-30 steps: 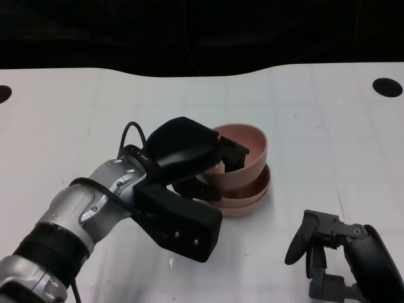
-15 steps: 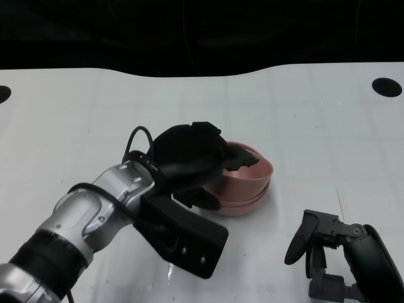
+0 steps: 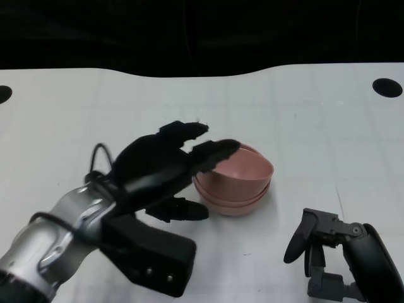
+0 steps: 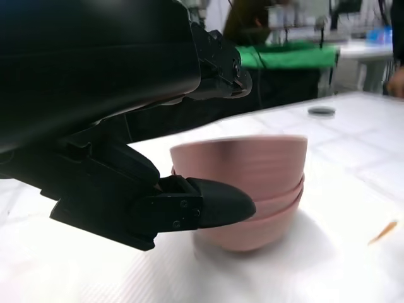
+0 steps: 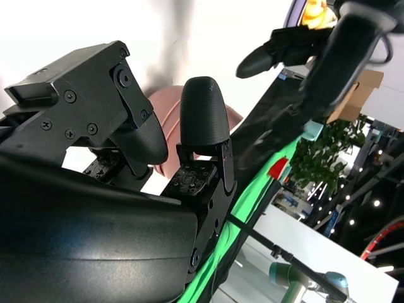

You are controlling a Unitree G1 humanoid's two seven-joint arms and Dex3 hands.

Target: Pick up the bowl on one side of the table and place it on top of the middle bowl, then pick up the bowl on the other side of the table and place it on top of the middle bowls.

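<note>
Plainly, the pink bowls (image 3: 233, 178) sit nested in one stack near the middle of the white table (image 3: 328, 132), three rims showing one above another in the left wrist view, the topmost bowl (image 4: 240, 161) seated askew in the ones beneath; judged from that, both side bowls look to be stacked and little of the task is left. The left hand (image 3: 161, 167) holds nothing; its fingers are spread apart, the upper fingertips (image 3: 221, 150) over the near left rim of the stack and a lower one beside its wall, and whether any of them touches the bowl I cannot tell. The right hand (image 3: 334, 255) is held above the table well apart from the stack, empty, its fingers loosely bent and parted rather than closed. As to handling, the bowls look thin-walled, smooth and stiff, most likely light plastic, so they should lift easily but could slide on the table or skate inside one another if nudged sideways; the glossy wall offers poor purchase, so the sound place to take hold is the rim, one finger inside and the thumb outside; a push against the side of the top bowl risks tipping or shifting the whole stack.
</note>
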